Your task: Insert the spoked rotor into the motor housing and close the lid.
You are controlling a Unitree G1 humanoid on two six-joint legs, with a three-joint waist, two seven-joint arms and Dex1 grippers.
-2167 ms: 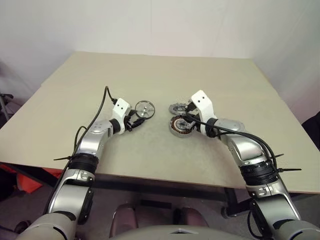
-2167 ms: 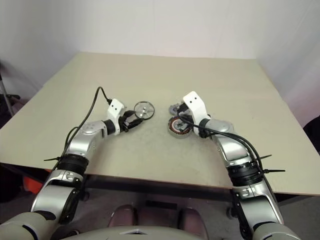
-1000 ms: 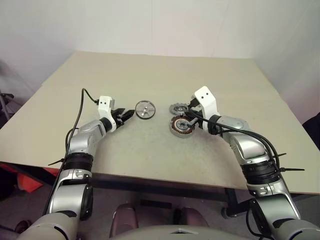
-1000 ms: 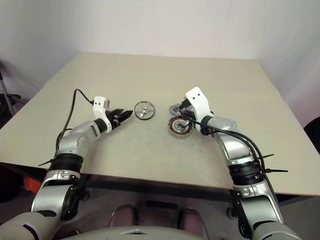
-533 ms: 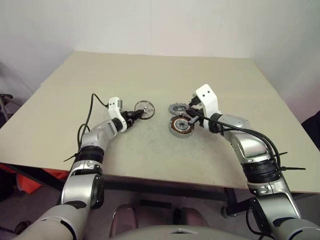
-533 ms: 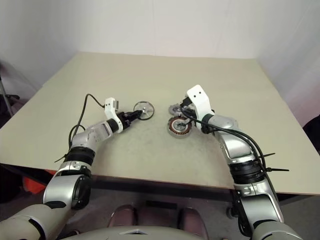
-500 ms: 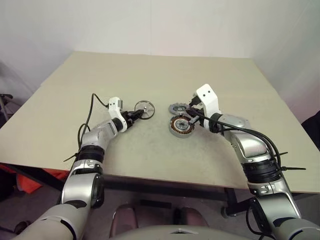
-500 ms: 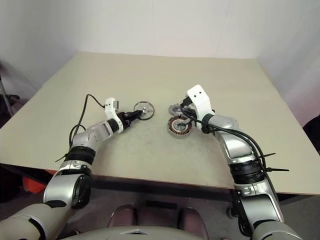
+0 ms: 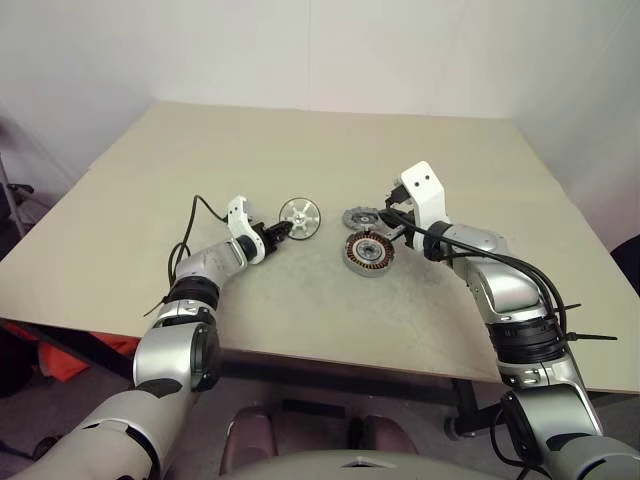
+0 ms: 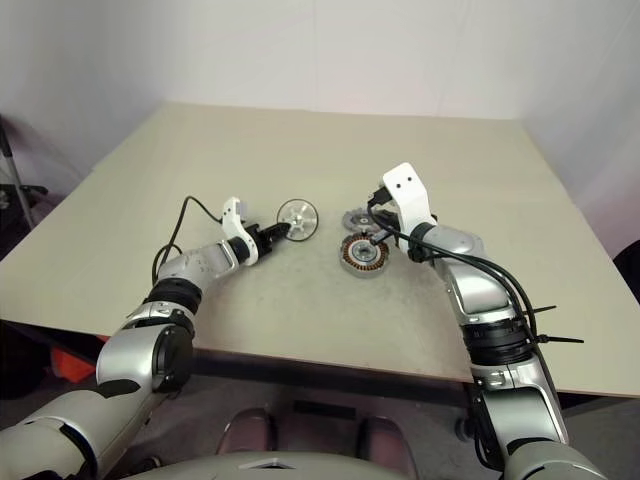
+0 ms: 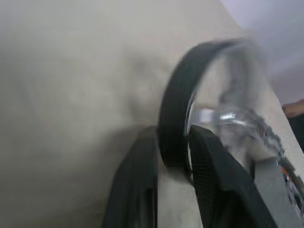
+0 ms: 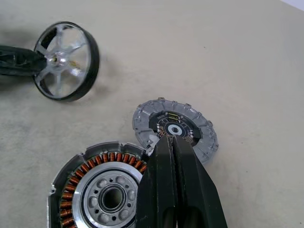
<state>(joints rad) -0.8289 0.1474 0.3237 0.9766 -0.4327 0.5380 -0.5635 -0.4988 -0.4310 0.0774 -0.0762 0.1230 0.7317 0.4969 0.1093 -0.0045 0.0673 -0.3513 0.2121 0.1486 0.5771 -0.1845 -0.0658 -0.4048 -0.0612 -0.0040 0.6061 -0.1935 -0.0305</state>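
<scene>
rotor [image 9: 300,214] left of lid [image 9: 360,217] — housing [image 9: 369,254] before lid, touching

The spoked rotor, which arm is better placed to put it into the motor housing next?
Left. The left gripper already clamps the spoked rotor by its rim, tilted up on edge. The right gripper is shut and empty, over the motor housing, beside the lid.

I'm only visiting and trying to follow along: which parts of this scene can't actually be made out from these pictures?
- Spoked rotor: smeared by blur in the left wrist view, so its spokes can't be counted there.
- Motor housing: cut off by the picture's edge in the right wrist view, partly behind the right gripper.
- Lid: its near edge hidden by those same fingers.
</scene>
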